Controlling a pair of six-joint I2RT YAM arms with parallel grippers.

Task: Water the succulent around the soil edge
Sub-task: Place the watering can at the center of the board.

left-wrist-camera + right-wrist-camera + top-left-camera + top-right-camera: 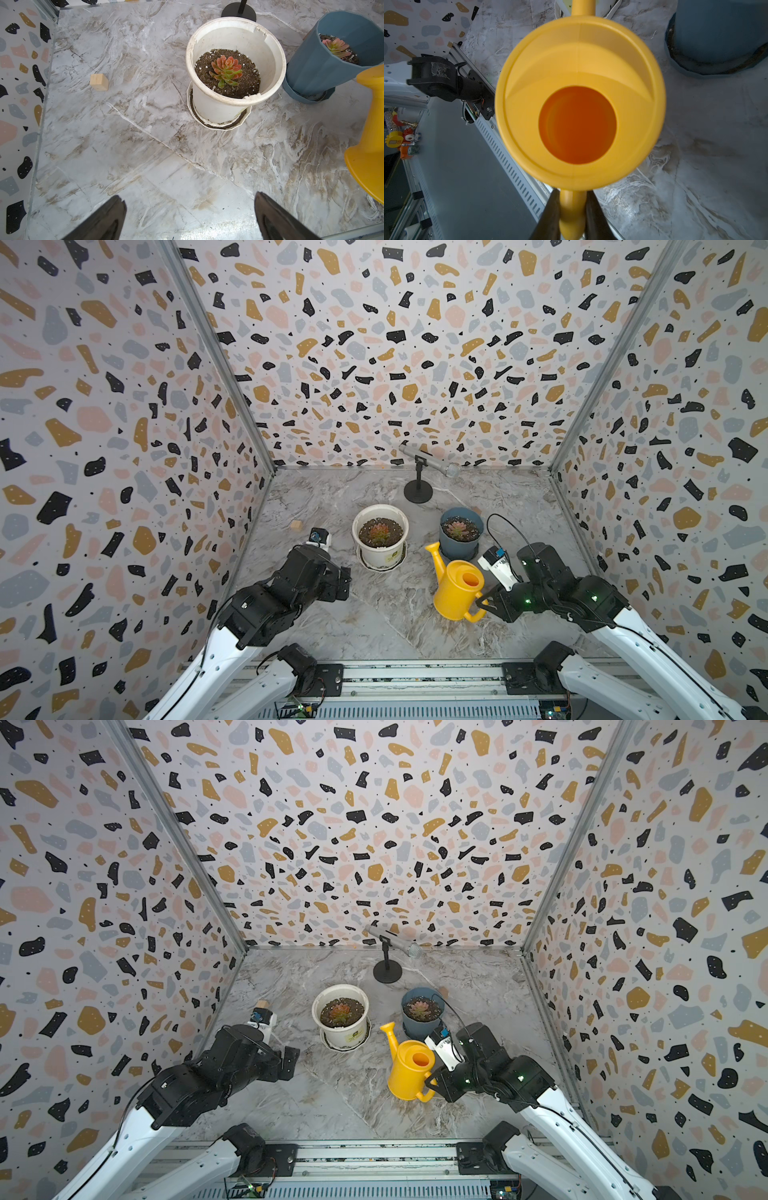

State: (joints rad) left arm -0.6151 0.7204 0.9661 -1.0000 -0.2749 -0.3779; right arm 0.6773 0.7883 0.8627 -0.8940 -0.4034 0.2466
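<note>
The succulent [457, 529] is sitting in its blue-grey pot [459, 551] on the bench [374, 626], right of centre and toward the far half. The pot is standing upright in a matching saucer. The soil edge [473, 528] is showing as a dark ring flecked with white grit between the rosette and the rim, and it's looking dry as far as I can tell.

Just on the near side of that pot, a yellow watering can [457, 589] is standing upright with its spout pointing far-left, the tip ending up beside the pot's left wall. The right fingers [550, 216] are squeezing the can's handle from both sides, closed tight on it. You can see that best in the right wrist view, which is looking straight down into the can's round opening. Can't tell whether the can's base is resting on the bench or hanging just above it.

The left fingers [108, 220] are hanging spread wide apart over the near-left part of the bench, gripping nothing.

To the left of the blue-grey pot there's a wider white pot [380, 553] with a similar rosette. A small wooden block [296, 525] is lying further left, and a microphone [430, 460] on a black stand is sitting at the far edge.
</note>
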